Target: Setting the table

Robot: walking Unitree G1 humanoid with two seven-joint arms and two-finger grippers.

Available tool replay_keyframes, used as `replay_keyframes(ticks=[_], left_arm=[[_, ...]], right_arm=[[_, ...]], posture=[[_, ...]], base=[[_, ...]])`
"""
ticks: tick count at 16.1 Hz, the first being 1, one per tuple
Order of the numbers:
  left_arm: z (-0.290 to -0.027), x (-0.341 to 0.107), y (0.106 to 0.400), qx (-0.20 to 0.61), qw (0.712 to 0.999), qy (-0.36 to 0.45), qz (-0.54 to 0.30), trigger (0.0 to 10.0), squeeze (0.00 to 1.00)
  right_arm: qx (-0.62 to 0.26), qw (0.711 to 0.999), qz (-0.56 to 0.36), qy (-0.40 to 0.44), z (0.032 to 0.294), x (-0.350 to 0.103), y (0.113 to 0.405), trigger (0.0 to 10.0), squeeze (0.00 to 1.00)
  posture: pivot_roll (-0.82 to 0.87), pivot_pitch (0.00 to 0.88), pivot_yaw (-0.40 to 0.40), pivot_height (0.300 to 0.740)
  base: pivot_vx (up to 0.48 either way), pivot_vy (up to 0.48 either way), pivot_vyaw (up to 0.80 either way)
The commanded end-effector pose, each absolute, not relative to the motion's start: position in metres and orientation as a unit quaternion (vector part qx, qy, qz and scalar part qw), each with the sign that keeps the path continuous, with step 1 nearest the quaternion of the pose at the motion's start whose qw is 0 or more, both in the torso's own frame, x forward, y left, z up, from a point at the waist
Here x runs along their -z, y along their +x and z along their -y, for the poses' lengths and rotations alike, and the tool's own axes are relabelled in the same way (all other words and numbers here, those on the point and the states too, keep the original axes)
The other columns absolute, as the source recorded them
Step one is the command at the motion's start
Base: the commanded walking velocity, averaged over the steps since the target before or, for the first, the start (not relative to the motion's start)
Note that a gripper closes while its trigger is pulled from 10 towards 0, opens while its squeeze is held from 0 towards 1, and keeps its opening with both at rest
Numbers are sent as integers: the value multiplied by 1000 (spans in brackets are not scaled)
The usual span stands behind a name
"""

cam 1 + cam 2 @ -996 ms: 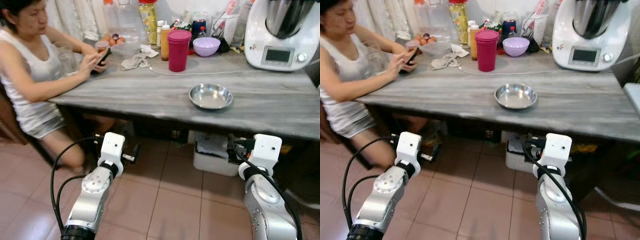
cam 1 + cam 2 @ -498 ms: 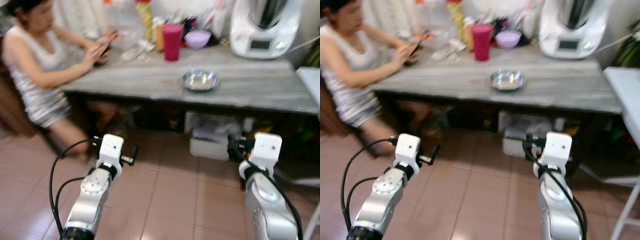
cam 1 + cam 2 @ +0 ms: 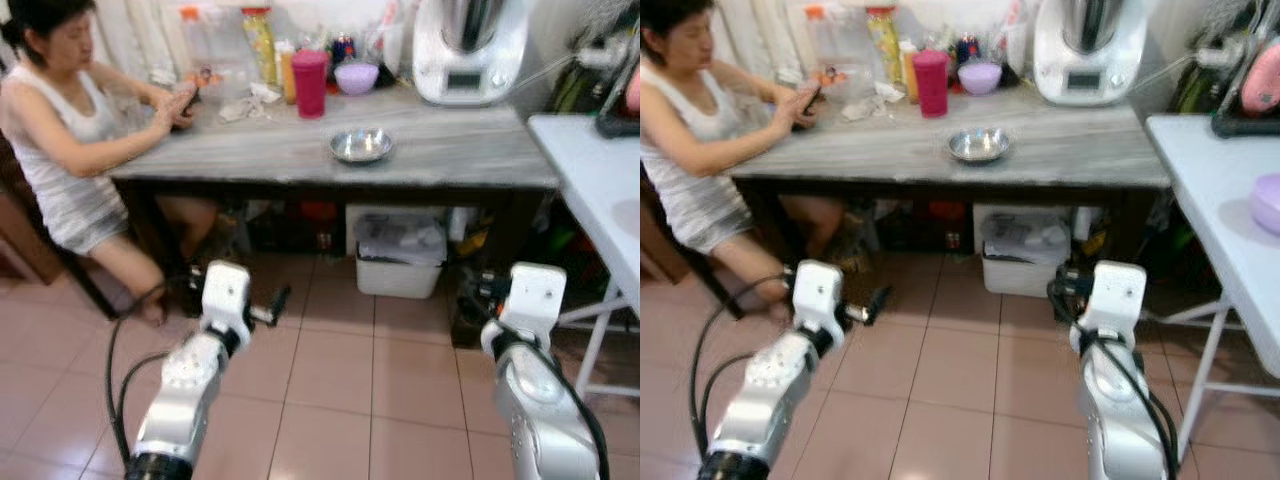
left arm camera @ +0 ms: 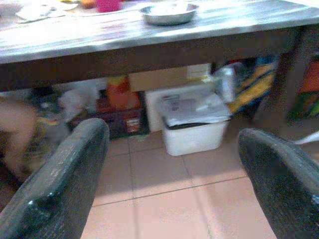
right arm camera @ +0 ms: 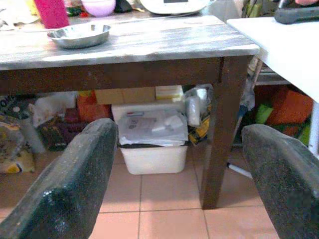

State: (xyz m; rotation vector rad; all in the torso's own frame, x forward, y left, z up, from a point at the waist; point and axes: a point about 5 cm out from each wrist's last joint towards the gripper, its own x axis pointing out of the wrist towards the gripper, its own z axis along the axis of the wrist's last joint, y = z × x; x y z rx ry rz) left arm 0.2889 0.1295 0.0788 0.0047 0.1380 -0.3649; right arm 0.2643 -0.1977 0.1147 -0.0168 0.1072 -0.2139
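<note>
While both grippers, left [image 4: 169,179] and right [image 5: 179,174], hung wide open and empty, the bowl [image 5: 79,36] sat far beyond their fingers, so reaching risked clipping the table [image 5: 149,47] edge.

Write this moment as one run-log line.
left gripper: open, low, off table | right gripper: open, low | bowl: on table | person: seated at table

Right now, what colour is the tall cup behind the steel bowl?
Magenta pink; the tall cup shows best in the left eye view, behind the steel bowl.

Shiny metal bowl [image 3: 361,145], wood-grain table [image 3: 470,160]
</note>
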Motion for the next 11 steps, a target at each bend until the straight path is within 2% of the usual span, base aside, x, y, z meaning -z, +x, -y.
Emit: replay_keyframes(ticks=[1,6,11], left_arm=[[-133,-82,290,184,981,2,-63,10000,0],[-131,-82,290,193,979,-3,-66,10000,0],[-132,-82,291,196,978,0,-69,10000,0]], right_arm=[[103,993,-52,-6,196,-117,266,10000,0],[108,993,-51,-8,198,-117,265,10000,0],[111,992,-55,-6,199,-116,265,10000,0]], posture=[[-290,0,61,740],[-294,0,68,740],[-295,0,70,740]], base=[[0,0,0],[0,-335,0],[0,-457,-678]])
